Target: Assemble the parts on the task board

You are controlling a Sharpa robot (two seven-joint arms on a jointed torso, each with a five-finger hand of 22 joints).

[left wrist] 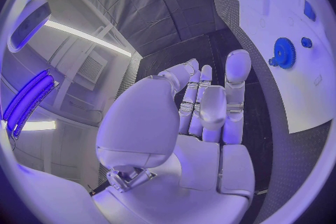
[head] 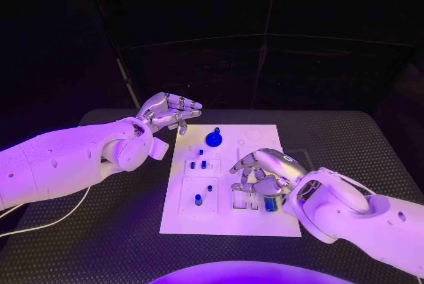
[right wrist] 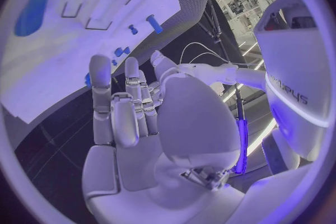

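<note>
The right hand [head: 262, 172] hovers over the near right of the task board [head: 265, 132], fingers curled, nothing visibly held; a blue part [head: 271, 203] lies just beside its palm. The left hand [head: 168, 112], loosely curled and empty, hangs off the far left corner, near the blue gear [head: 214, 138]. Lettering on the robot's body is partly legible, upside down.

Right hand [head: 263, 173] covers task board [head: 265, 132] slots beneath; blue part [head: 271, 203] there half hidden.
</note>
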